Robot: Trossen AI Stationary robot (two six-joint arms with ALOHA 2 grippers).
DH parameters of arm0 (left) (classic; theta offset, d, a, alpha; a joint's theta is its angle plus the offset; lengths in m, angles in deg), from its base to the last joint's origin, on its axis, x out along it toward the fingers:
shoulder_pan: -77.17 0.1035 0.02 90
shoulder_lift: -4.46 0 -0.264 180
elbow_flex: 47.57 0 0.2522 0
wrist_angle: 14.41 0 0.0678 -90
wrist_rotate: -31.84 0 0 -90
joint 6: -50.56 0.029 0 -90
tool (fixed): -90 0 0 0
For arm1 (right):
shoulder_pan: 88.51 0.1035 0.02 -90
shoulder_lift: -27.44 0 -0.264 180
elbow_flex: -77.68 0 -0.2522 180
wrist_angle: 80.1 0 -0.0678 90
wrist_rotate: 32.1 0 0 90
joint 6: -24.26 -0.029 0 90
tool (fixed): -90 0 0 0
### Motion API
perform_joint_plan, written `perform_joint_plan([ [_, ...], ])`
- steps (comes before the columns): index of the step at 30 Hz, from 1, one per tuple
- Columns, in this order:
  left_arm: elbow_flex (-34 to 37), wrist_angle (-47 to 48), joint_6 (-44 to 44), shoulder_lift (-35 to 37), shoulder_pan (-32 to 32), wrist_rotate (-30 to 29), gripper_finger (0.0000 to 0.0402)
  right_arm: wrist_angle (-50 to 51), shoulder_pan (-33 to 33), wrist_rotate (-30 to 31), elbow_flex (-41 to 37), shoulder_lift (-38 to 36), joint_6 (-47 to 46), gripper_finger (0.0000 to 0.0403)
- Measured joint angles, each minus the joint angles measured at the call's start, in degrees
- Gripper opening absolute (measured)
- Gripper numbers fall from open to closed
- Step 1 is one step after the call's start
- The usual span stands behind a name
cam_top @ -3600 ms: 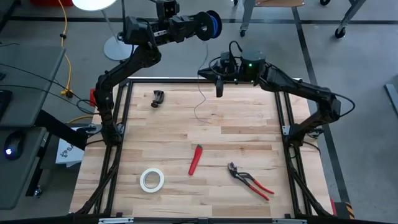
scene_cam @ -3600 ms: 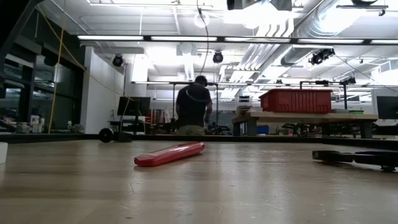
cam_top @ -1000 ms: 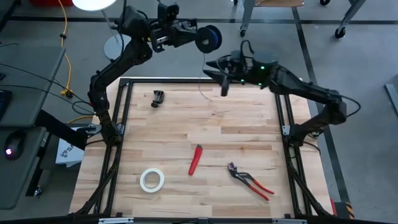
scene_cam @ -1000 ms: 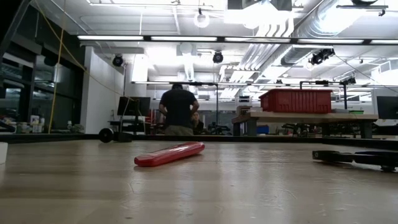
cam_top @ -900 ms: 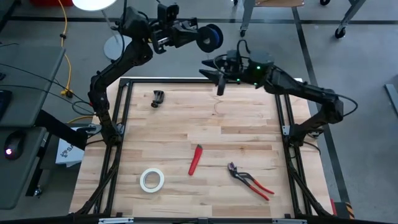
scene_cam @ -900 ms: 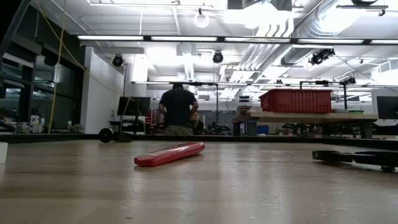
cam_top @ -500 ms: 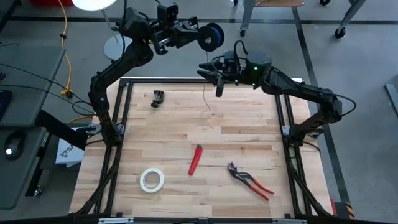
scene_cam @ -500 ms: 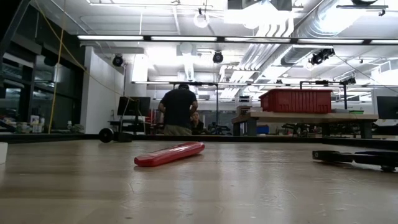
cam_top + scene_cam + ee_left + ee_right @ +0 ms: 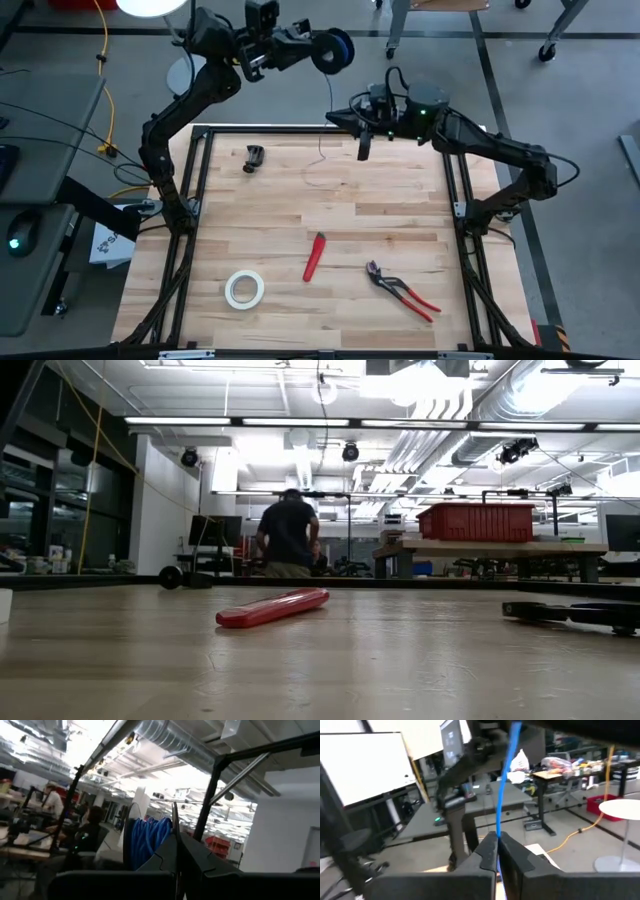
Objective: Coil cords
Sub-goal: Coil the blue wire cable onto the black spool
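I have the left end effector (image 9: 312, 50) raised beyond the far edge of the counter (image 9: 380, 215), clamped shut on the black spool (image 9: 333, 48), whose drum already carries a good band of blue wire (image 9: 147, 840); I hold it up there so the drum sits clear of the wood and the free wire can hang and feed onto it. The right end effector (image 9: 364, 146) sits just to the right of the spool and lower, over the far edge of the counter, its fingers (image 9: 487, 851) pinched together on the wire, which runs up from between them toward the spool in the right wrist view. I take that pinch to be my guide: gripping the strand near the drum keeps it taut and lets me lay each turn where I want it. Below the grip a thin tail of wire dangles onto the far part of the counter; it is faint from above, so I cannot say how much is left. The small black clamp (image 9: 254, 158), the red-handled tool (image 9: 315, 256), the white tape roll (image 9: 244, 289) and the red-handled pliers (image 9: 402, 290) lie well apart from the work, nearer me. A person (image 9: 288, 533) stands in the room behind.
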Motion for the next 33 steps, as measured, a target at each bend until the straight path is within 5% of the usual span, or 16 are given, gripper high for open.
perform_joint_plan([
  [6, 0.0, 8.5, -2.2, 1.1, 4.5, 3.5, 0.0001, 3.6, 0.5, -2.0, 0.0, -3.4, 0.4, 0.0001],
  [14, 0.0, 30.4, 10.0, 3.2, 8.4, 3.5, 0.0001, 2.7, 0.5, -2.2, 0.0, -7.6, 1.1, 0.0],
  [22, 0.0, 42.5, 12.6, 3.2, 7.6, 2.8, 0.0001, 2.3, -0.6, -2.2, 0.0, -9.0, 1.5, 0.0],
  [33, 0.0, 45.5, 3.2, 3.1, 1.5, 12.5, 0.0001, 1.8, -1.2, -2.6, 0.0, -9.1, 3.0, 0.0],
])
